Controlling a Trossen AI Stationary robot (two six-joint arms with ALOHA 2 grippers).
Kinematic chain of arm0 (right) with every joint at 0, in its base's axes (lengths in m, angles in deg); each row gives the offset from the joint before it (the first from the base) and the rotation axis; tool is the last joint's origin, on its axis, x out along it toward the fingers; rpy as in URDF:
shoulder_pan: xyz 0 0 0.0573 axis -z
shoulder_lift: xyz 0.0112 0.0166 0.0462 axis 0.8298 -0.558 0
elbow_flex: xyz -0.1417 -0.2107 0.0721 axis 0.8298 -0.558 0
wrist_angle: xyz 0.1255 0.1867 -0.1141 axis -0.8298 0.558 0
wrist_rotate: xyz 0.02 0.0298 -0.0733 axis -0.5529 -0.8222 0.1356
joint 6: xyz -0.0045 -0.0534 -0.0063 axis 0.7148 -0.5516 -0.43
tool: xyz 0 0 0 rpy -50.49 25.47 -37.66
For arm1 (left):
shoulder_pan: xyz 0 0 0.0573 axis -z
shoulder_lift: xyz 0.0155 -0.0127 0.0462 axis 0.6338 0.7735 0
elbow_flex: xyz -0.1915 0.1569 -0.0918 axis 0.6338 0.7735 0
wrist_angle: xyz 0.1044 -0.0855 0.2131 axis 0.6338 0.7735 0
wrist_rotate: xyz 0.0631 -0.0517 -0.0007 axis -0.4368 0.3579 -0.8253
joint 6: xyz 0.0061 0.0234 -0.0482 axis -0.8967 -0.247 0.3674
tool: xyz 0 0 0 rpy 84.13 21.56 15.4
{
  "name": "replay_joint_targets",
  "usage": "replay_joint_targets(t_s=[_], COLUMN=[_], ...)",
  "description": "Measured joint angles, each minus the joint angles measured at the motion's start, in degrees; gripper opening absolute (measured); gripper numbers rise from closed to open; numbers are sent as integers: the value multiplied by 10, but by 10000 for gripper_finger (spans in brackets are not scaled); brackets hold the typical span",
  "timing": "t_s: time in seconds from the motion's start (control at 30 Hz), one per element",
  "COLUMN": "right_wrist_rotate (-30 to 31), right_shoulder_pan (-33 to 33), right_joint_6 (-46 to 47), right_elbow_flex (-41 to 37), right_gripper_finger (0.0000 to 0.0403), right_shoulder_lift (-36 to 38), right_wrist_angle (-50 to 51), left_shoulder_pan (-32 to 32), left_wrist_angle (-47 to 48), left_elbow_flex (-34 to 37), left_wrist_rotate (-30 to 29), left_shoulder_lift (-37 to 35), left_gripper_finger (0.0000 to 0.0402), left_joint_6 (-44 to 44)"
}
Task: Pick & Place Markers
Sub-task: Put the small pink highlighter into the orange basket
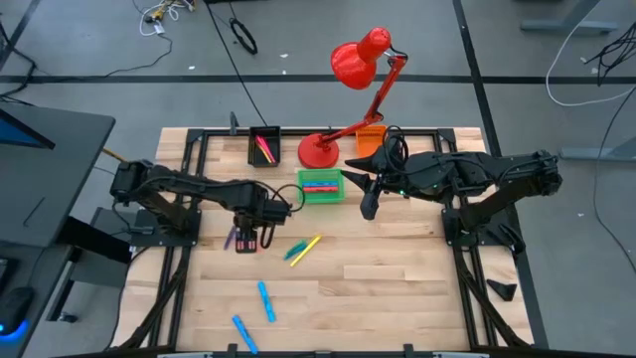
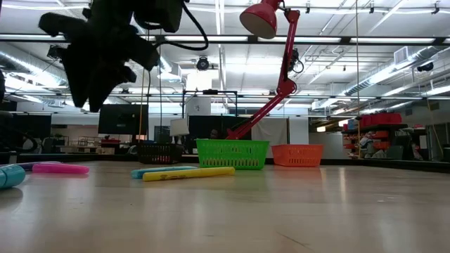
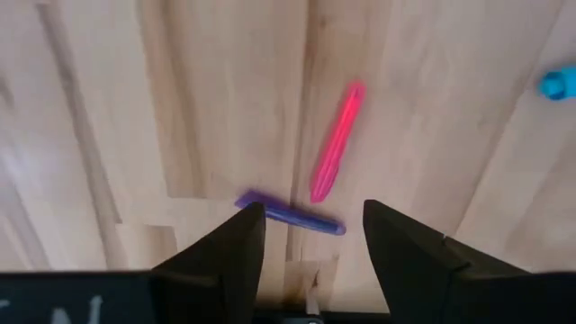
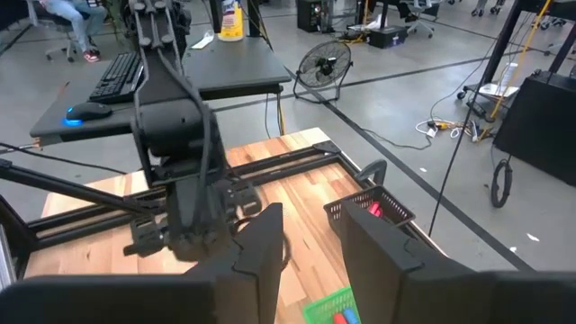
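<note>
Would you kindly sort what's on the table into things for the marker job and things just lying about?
Job:
- purple marker
- pink marker
- yellow marker
- blue markers
- black bin
- green bin
- orange bin
- left gripper, open above the purple marker

Lying about:
- red lamp

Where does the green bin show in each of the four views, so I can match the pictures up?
High view: green bin at table centre, just right of the red lamp's base.
Low view: green bin mid-picture at the far table edge, in front of the lamp's arm.
Left wrist view: not in it.
Right wrist view: only a corner of the green bin at the bottom edge.
Shared landmark: the black bin, beside the green one in all three.
</note>
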Motion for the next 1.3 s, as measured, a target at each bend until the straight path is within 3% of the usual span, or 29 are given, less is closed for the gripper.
replay_joint_targets(t_s=[0.63, 1.17, 1.3], right_wrist_rotate=[0, 0, 0], right_shoulder_pan=[0, 0, 0], right_joint_6=[0, 2, 2], right_elbow_flex=[0, 0, 0], right_gripper_finger=[116, 116, 116], right_shoulder_lift=[0, 0, 0], right_wrist_angle=[0, 0, 0], left_shoulder_pan=[45, 53, 54], left_wrist_angle=[-199, -238, -240], left_elbow_flex=[169, 174, 174], left_wrist_rotate=[-1, 0, 0], left_shoulder_lift=[3, 79, 76], left_gripper_finger=[194, 194, 173], left_joint_6=[-3, -1, -14])
